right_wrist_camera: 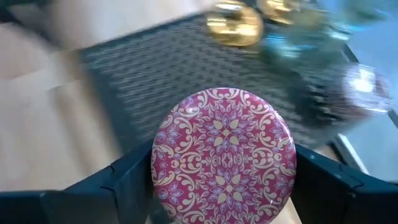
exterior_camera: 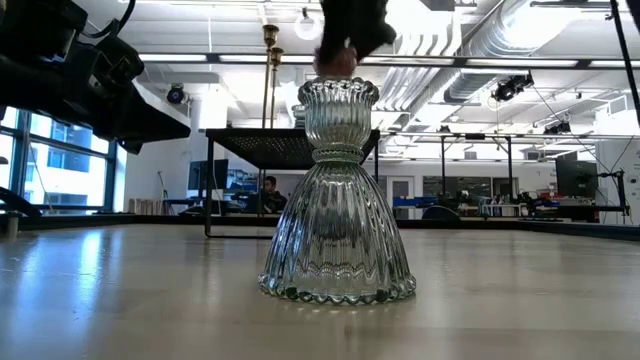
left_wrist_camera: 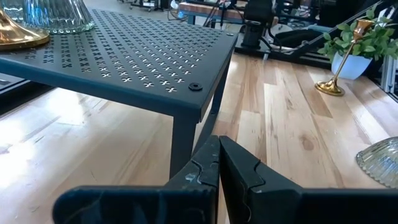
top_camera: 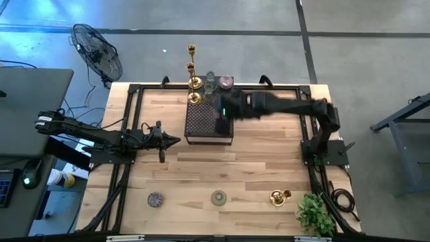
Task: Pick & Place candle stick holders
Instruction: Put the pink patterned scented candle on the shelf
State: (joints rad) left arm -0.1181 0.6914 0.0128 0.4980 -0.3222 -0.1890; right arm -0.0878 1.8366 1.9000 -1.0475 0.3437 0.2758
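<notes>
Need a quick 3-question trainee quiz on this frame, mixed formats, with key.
1. True or false: the right gripper carries a pink patterned holder between its fingers.
2. Multiple choice: the left gripper is A) shut and empty, beside the perforated dark stand; B) shut on a gold candlestick; C) open over the plant.
3. Fill in: on the table's front strip, between the grey-purple holder and the upright gold candlestick, stands a ____ glass holder.

Key: 1 true. 2 A. 3 green; the low view shows it ribbed, upright.
</notes>
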